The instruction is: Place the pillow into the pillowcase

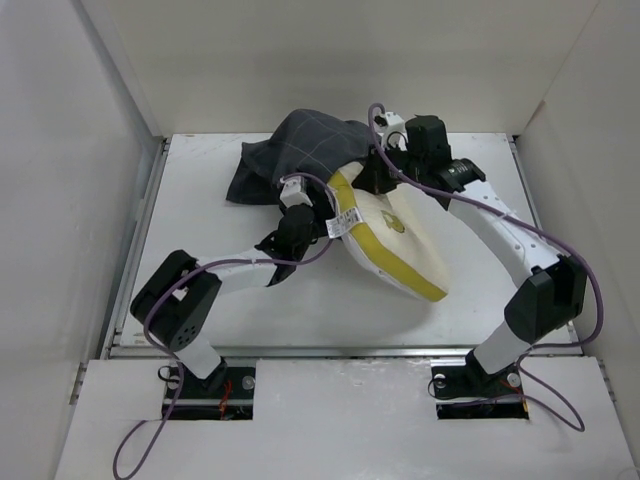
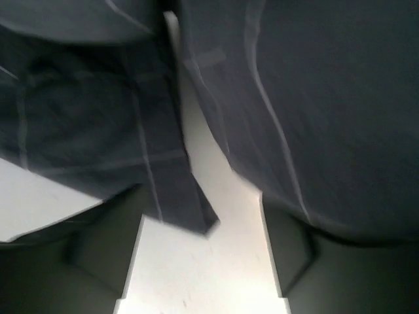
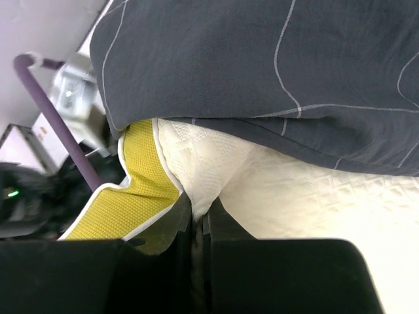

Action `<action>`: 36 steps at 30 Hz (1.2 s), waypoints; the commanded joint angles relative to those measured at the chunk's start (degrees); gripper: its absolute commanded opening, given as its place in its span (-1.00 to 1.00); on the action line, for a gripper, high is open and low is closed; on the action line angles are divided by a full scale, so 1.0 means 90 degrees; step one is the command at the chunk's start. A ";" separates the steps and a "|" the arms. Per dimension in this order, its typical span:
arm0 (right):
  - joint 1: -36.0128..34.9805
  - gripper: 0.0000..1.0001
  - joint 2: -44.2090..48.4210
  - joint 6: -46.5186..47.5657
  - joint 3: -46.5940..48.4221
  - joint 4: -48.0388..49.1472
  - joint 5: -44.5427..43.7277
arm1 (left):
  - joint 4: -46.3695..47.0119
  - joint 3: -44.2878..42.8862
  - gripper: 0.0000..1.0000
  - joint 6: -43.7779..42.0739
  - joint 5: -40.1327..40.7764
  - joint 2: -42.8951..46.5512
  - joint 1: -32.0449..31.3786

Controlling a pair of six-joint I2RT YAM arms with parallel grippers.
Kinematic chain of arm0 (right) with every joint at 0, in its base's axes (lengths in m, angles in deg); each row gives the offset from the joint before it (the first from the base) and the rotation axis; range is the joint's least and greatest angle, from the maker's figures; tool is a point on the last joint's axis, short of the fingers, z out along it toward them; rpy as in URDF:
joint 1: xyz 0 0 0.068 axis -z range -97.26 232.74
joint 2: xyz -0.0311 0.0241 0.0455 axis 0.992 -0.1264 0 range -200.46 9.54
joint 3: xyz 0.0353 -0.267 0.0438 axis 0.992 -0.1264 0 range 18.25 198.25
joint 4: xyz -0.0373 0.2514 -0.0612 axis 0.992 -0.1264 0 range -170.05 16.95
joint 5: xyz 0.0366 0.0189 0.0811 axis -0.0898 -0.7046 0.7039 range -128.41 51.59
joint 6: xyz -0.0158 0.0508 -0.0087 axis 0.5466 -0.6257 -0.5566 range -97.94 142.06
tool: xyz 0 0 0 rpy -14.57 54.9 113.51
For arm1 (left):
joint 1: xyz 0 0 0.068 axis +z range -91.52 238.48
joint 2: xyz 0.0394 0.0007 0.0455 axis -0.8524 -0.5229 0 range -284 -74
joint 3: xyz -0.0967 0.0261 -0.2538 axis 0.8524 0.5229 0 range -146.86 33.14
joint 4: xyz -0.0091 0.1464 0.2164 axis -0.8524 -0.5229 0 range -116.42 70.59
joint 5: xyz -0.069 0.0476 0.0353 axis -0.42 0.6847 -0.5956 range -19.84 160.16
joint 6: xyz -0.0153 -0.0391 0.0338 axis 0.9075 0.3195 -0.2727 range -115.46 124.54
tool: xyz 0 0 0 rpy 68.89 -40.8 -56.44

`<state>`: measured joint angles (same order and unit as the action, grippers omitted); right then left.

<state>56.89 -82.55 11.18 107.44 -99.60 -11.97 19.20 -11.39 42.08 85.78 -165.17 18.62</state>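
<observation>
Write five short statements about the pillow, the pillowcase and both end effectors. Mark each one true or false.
1. The pillowcase covers the far end of the pillow. True.
2. The pillow is wholly inside the pillowcase. False: its near part lies uncovered.
3. The right end effector is shut on the pillow. True.
4. The left end effector is clamped shut. False: its fingers stand apart, with pillowcase fabric hanging over the gap.
5. The pillowcase is plain white. False: it is dark grey with a thin light grid.
</observation>
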 commanded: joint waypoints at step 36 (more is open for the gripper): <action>-0.2158 -0.37 -0.1731 0.1063 -0.1893 0.6916 -0.5704 | -0.3532 0.0262 -0.79 -0.1398 -0.4091 0.3178 -0.0620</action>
<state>36.87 -96.67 22.13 86.04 -34.33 -64.63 -7.99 -4.49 29.99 60.49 -140.48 17.55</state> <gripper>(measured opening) 0.276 0.067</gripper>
